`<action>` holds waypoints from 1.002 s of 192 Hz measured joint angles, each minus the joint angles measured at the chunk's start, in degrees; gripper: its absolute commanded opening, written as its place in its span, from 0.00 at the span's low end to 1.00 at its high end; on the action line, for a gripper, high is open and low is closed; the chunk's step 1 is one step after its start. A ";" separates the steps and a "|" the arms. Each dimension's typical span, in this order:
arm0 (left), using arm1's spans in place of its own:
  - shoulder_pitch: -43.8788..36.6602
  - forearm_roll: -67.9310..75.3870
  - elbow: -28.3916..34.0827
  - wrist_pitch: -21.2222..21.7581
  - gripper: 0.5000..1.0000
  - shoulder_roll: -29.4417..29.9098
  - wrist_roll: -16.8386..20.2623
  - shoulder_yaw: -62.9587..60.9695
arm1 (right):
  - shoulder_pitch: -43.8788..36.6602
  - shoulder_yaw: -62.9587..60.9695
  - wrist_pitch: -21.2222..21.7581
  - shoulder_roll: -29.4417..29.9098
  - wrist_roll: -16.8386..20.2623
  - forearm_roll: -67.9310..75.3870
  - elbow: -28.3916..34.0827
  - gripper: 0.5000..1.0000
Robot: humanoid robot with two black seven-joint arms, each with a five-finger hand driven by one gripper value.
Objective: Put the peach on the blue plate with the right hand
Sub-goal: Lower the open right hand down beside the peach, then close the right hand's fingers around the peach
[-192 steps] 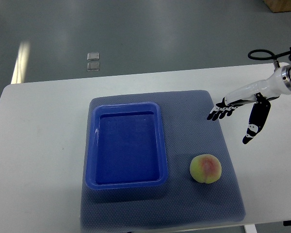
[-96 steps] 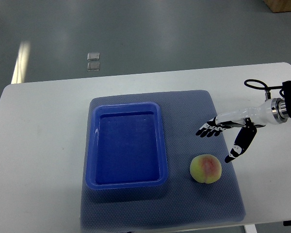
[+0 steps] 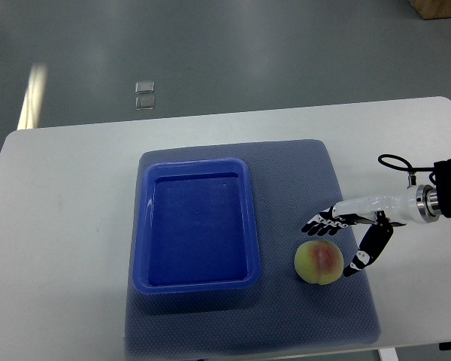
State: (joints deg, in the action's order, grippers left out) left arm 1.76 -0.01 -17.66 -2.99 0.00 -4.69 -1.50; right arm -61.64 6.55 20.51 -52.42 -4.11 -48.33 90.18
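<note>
A yellow-green peach point(image 3: 318, 262) with a pink blush lies on the grey mat, right of the blue plate point(image 3: 144, 226), a deep rectangular tray with nothing in it. My right hand point(image 3: 336, 242) comes in from the right edge and hovers just right of and above the peach. Its fingers point(image 3: 319, 224) are spread over the peach's upper right side and its thumb point(image 3: 358, 258) points down beside the fruit. The hand is open and holds nothing. My left arm does not show.
A grey textured mat point(image 3: 301, 180) covers the middle of the white table point(image 3: 68, 226) and bears the plate and peach. A black cable loop point(image 3: 395, 161) sits by my right wrist. The table's front edge runs close below the mat.
My right hand has moved down and to the left, from the mat's upper right edge to right beside the peach. The peach and plate stayed put.
</note>
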 measured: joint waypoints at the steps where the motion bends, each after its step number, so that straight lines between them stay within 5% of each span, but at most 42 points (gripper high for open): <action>1: 0.00 0.00 0.00 0.00 1.00 0.00 0.00 0.00 | 0.09 -0.04 -0.01 0.00 -0.02 -0.03 0.00 0.85; 108: 0.00 0.00 0.17 0.00 1.00 0.00 -0.01 0.05 | 6.56 -0.84 -9.51 2.25 -3.20 -2.86 -0.20 0.81; 135: 0.00 0.00 0.17 0.00 1.00 0.00 -0.01 0.09 | 7.66 -0.89 -11.10 3.05 -3.30 -3.41 -0.45 0.73; 162: 0.00 -0.05 0.24 0.00 1.00 0.00 -0.01 0.09 | 8.78 -0.92 -11.93 3.35 -3.52 -4.96 -0.59 0.59; 163: 0.00 -0.05 0.24 0.00 1.00 0.00 -0.01 0.09 | 8.82 -0.92 -11.94 3.35 -3.53 -5.03 -0.60 0.46; 179: 0.00 -0.07 0.26 0.00 1.00 0.00 0.00 0.09 | 9.49 -0.97 -12.24 3.38 -3.78 -6.31 -0.79 0.16; 192: 0.00 -0.07 0.26 0.00 1.00 0.00 0.00 0.09 | 9.85 -0.97 -12.82 3.38 -3.86 -7.21 -0.97 0.14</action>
State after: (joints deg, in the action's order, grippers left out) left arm 1.76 -0.08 -17.40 -2.99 0.00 -4.69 -1.41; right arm -51.79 5.58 7.70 -49.04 -7.98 -55.54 89.21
